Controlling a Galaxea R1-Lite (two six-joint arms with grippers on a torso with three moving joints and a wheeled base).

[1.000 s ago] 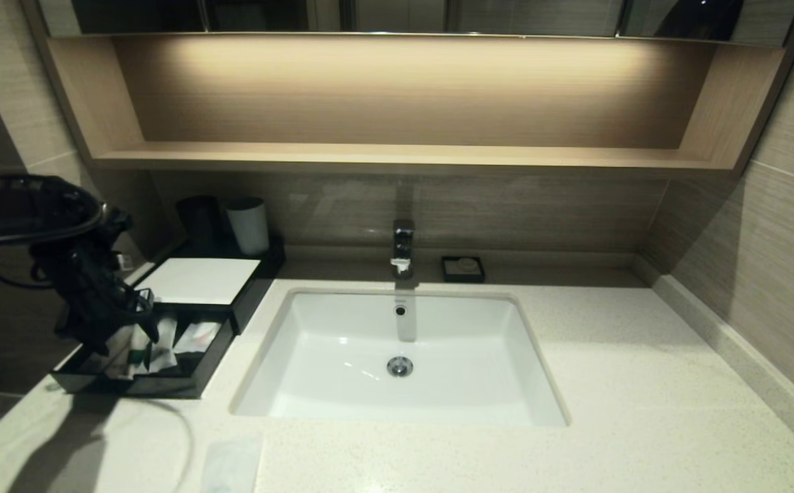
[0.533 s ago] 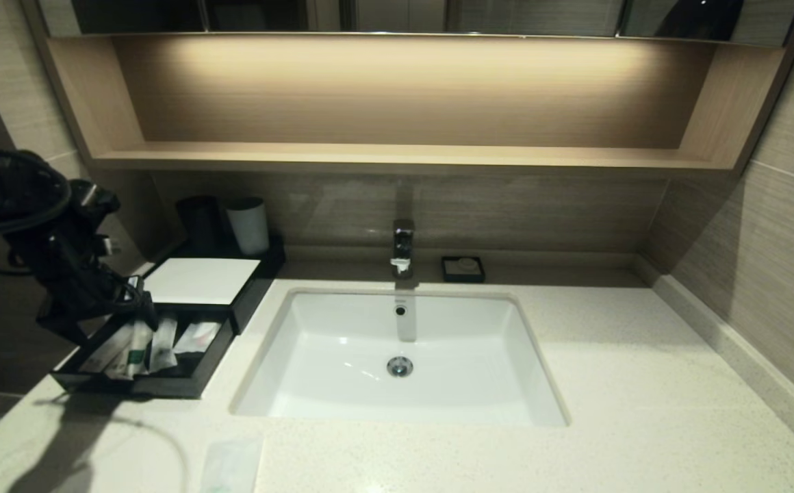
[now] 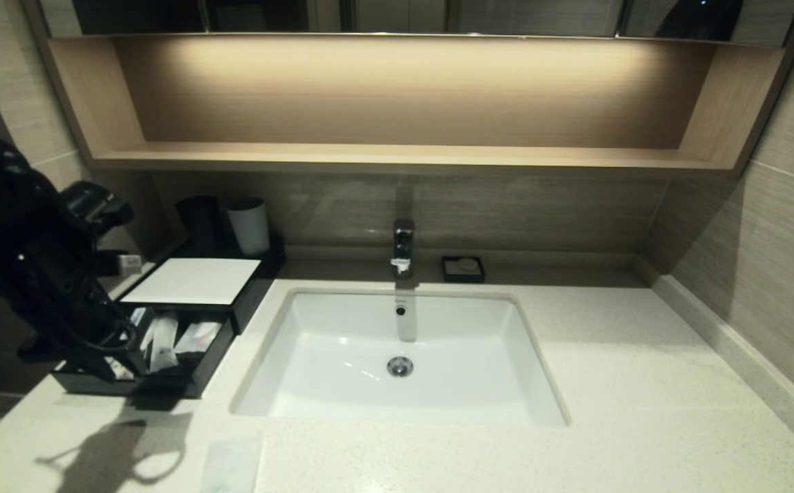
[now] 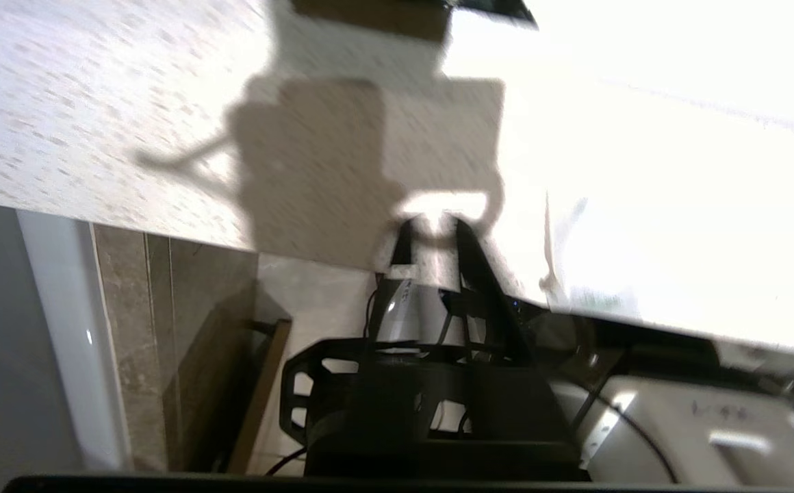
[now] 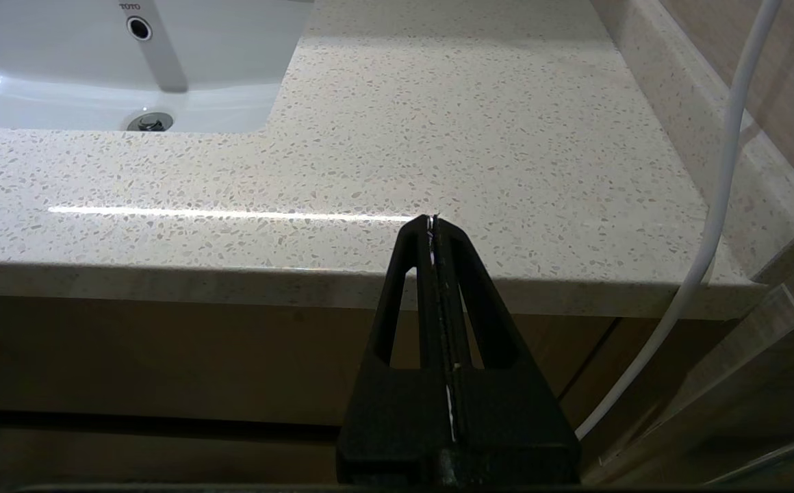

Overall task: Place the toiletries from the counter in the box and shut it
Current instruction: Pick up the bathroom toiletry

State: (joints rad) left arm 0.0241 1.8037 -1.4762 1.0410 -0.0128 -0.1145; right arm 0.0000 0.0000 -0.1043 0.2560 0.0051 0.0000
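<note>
The black box (image 3: 191,281) with a white top panel stands at the counter's (image 3: 643,383) back left, its front drawer (image 3: 185,383) pulled out. Two long sachets (image 3: 163,339) and another packet (image 3: 196,335) lie in the drawer. A clear squarish packet (image 3: 233,464) lies on the counter near the front edge; it also shows in the left wrist view (image 4: 575,274). My left gripper (image 3: 123,366) hangs over the drawer's front left, open and empty (image 4: 432,229), pointing almost straight down. My right gripper (image 5: 432,220) is shut and empty, parked above the level of the counter's front edge.
A white sink (image 3: 400,356) with a tap (image 3: 402,248) is set in the middle of the counter. A black cup (image 3: 200,219) and a white cup (image 3: 248,224) stand behind the box. A small black soap dish (image 3: 463,268) sits right of the tap.
My left arm has swung up and forward over the drawer's left side, and now hides the sachets at its left end. The sachets stay in the drawer. The right arm has not moved.
</note>
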